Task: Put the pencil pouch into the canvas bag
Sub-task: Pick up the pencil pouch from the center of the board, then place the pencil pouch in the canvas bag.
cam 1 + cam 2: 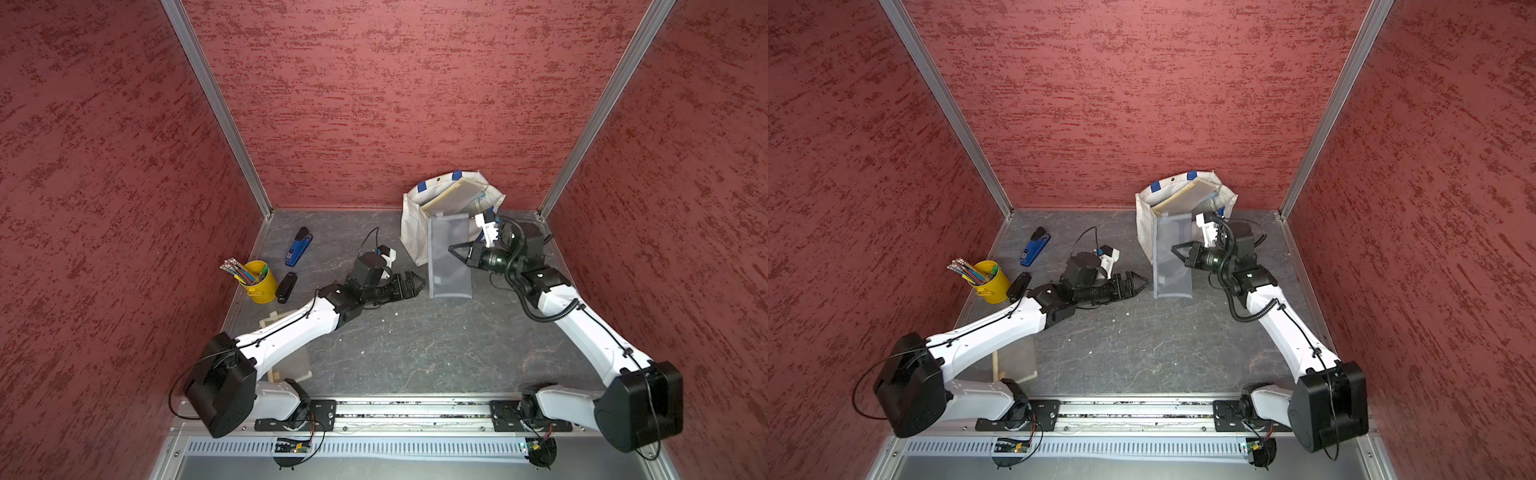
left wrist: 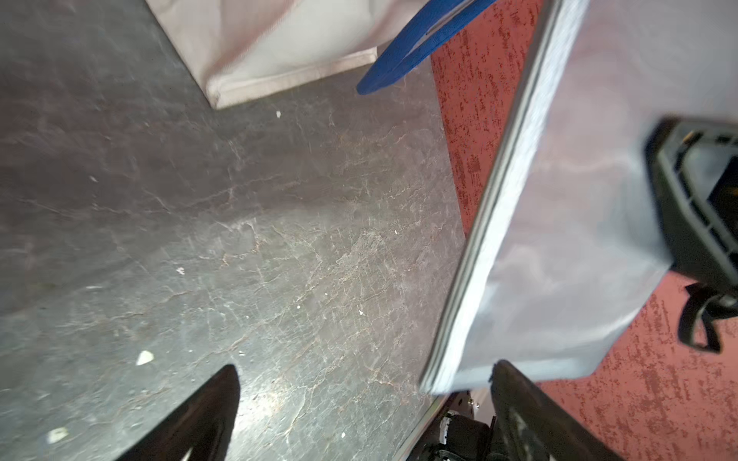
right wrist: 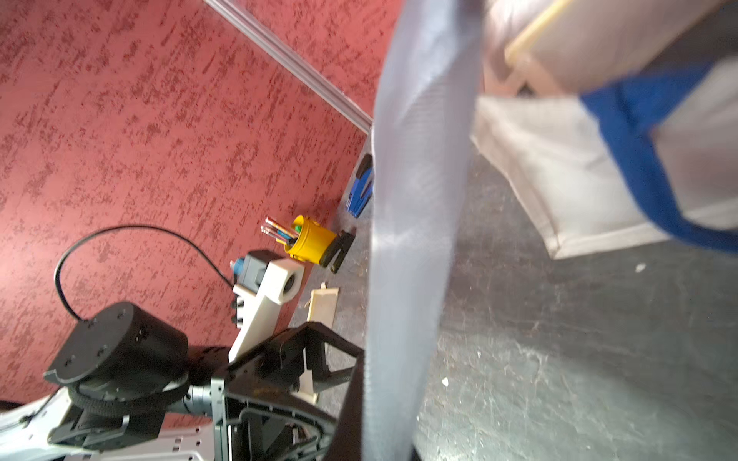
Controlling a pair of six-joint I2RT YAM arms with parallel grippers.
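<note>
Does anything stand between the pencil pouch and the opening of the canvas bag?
Yes, partly. A flat cream case lies across the mouth of the canvas bag. The pencil pouch, held by the right tool, is at its near rim.

- table (image 1: pixel 415 345): dark grey, marbled
- bucket (image 1: pixel 259 284): yellow, stands at left edge
- black item (image 1: pixel 286 287): just right of bucket
- blue stapler (image 1: pixel 298 246): near, behind bucket
- bag (image 1: pixel 413 235): well right of bucket, at the back
- cream-edged panel (image 1: pixel 293 363): in front of bucket

No readable text is showing anywhere; a blue marking (image 1: pixel 478 203) on the canvas bag (image 1: pixel 413 226), right of the frame's centre, is appearing too blurred to read.
</note>
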